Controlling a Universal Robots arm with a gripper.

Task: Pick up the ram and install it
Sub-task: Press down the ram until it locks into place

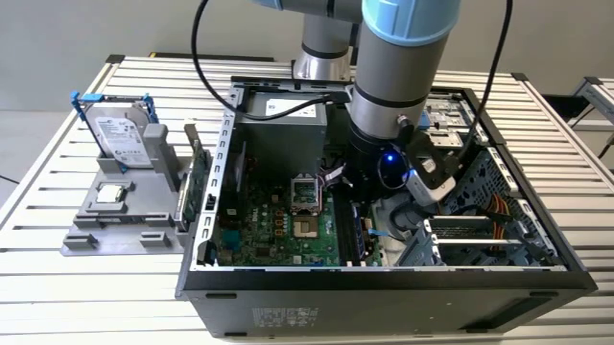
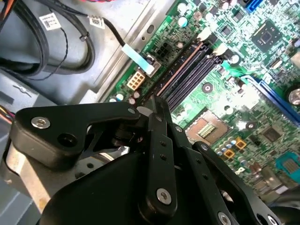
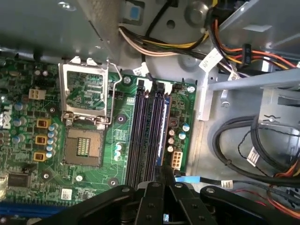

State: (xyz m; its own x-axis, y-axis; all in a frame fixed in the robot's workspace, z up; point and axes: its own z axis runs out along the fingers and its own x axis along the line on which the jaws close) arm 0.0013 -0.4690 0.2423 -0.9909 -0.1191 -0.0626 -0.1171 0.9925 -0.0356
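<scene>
the gripper (image 3: 165,174), closed narrow, stands over four memory slots (image 3: 143,136) beside one open processor socket (image 3: 84,101).

one computer case (image 1: 384,287), one hard drive (image 1: 123,140) (upright)

Reaching steeply down from twelve o'clock in the exterior view, arm (image 1: 389,93) near vertical, wrist low. Gripper (image 3: 164,180) with black fingers (image 2: 157,117) drawn close together, tips nearly meeting.
</scene>
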